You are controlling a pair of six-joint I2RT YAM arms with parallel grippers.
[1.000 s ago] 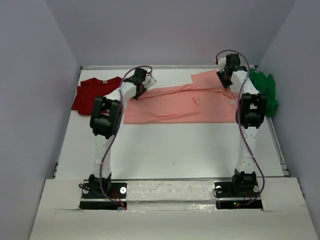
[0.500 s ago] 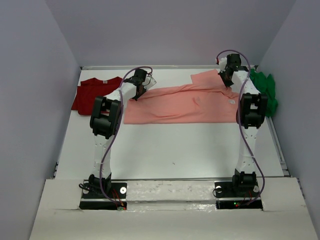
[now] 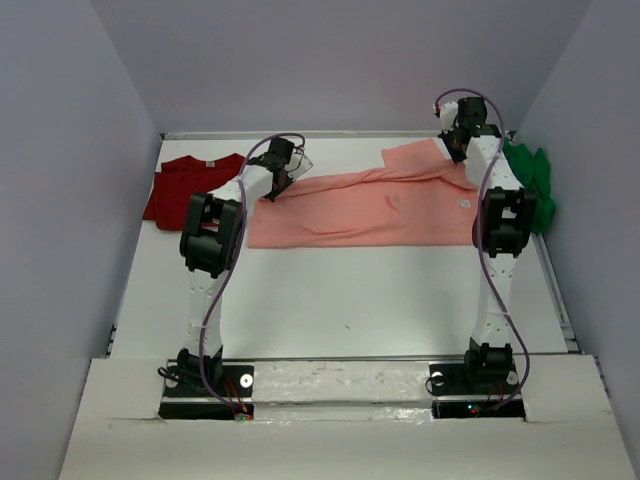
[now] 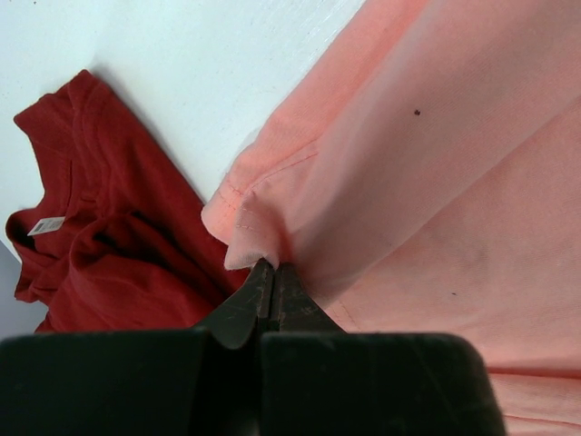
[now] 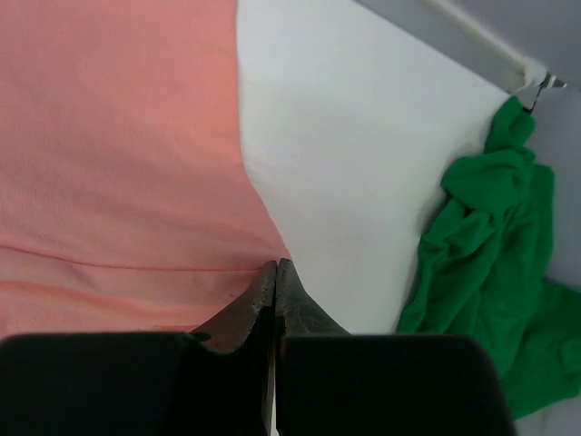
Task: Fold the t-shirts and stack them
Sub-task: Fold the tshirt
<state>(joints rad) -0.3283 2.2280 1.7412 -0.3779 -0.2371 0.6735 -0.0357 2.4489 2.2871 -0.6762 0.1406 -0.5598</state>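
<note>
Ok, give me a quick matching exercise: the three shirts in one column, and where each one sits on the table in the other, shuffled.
Things:
1. pink shirt
2. red shirt
3. green shirt

Places:
A. bunched up at the right edge
B. lying at the far left, neck label showing
C. spread across the middle, pinched by the left gripper

Pairs: 1-C, 2-B, 3-A

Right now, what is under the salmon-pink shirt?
Bare white table shows along most edges of the salmon-pink shirt, with the red shirt at its left corner. Whatever lies beneath the spread cloth itself is covered and cannot be seen.
</note>
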